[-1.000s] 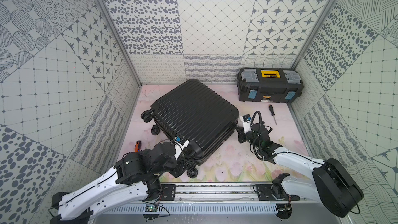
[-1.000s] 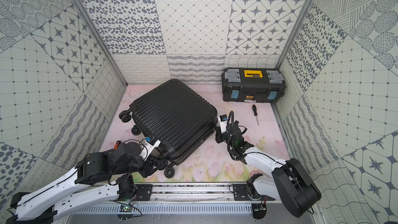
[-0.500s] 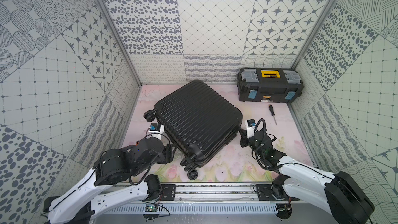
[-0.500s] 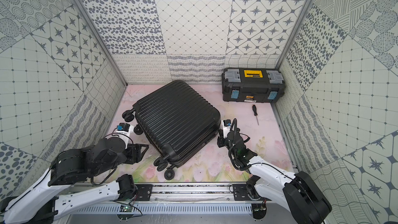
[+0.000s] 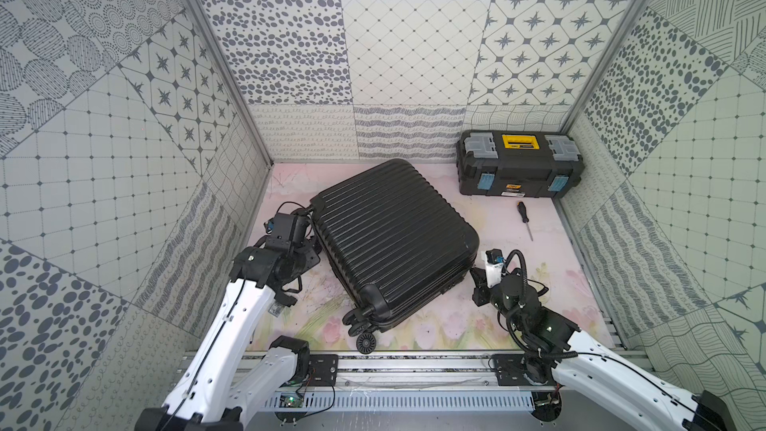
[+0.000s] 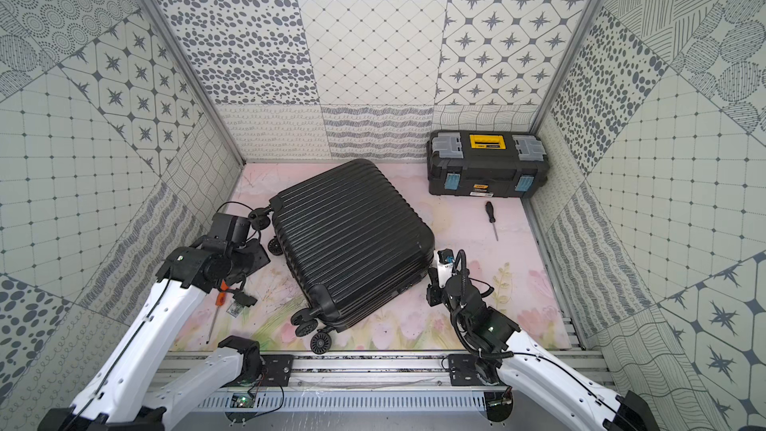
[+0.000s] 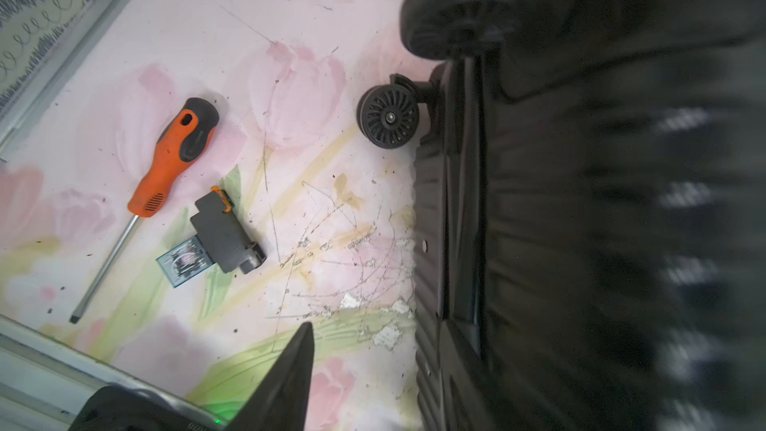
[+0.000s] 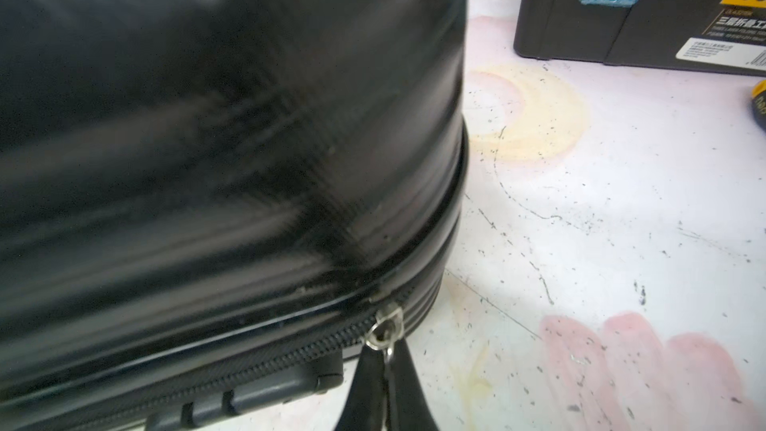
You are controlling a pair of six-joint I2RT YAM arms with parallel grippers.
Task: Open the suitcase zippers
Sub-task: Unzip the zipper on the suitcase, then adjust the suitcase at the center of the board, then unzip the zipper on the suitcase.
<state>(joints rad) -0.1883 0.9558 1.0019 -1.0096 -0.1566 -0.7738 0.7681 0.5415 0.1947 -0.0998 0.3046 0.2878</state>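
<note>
Two arms flank the suitcase, which lies flat on its broad side near the middle of the surface in both top views, wheels toward the left arm. The right end effector sits at the corner nearest its own arm, and the left end effector is just beside the wheeled edge.

From the left wrist, both fingers show, parted, one above bare surface and one in front of the suitcase's edge, though I cannot tell just how wide that end effector stands — an orange screwdriver lies nearby.

From the right wrist, the right end effector is pinched fully together on the zipper pull at the rounded corner. Judging from that, the drag should run along the zipper track, following the curve rather than tugging away from the shell — with the left arm bracing the case against sliding.
</note>
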